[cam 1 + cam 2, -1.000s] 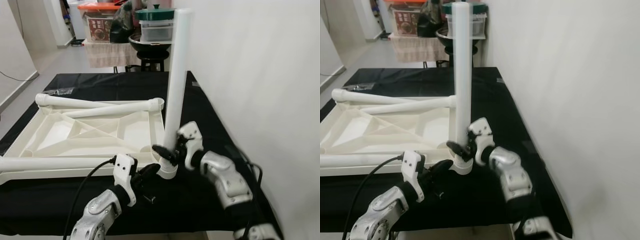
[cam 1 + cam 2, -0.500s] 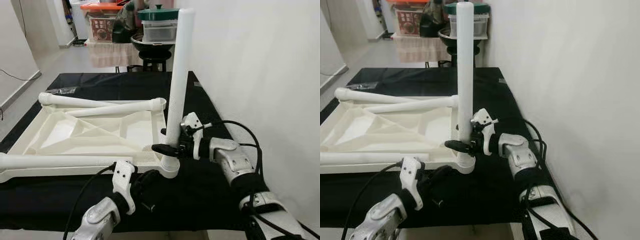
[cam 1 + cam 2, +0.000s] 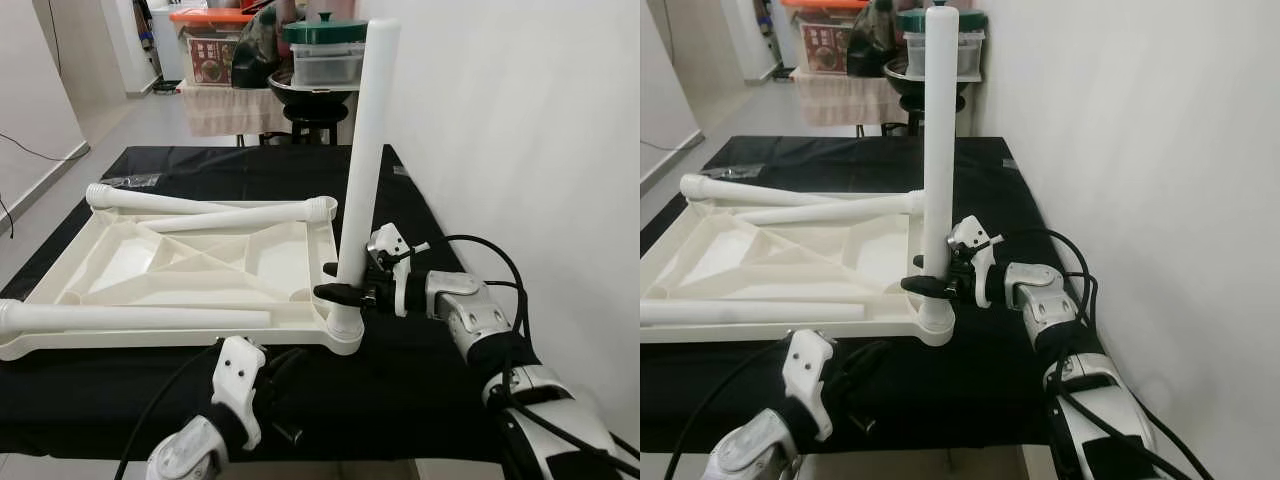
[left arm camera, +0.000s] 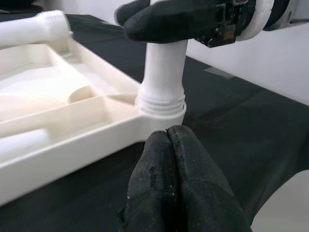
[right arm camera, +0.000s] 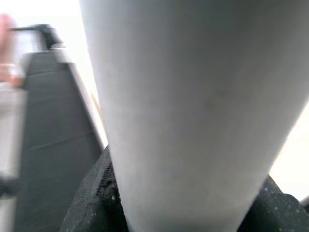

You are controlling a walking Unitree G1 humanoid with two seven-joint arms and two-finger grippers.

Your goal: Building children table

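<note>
The white tabletop (image 3: 120, 262) lies upside down on the black table (image 3: 430, 380). One white leg (image 3: 365, 170) stands upright in its near right corner socket (image 4: 161, 104). My right gripper (image 3: 345, 291) is shut on this upright leg just above the socket, reaching in from the right; in the right wrist view the leg (image 5: 193, 96) sits between the black fingers (image 5: 91, 203). My left gripper (image 3: 285, 366) is shut and holds nothing. It hovers above the cloth just in front of that corner, fingertips (image 4: 169, 140) a little short of the socket.
A loose leg (image 3: 130, 318) lies along the tabletop's near side, and two more legs (image 3: 240, 215) lie across its far end. A white wall (image 3: 520, 150) runs close along the table's right. Beyond the table stand a stool and storage boxes (image 3: 320, 60).
My right gripper has closed on the upright leg. The left gripper has drawn back a little from the corner socket. The camera has shifted.
</note>
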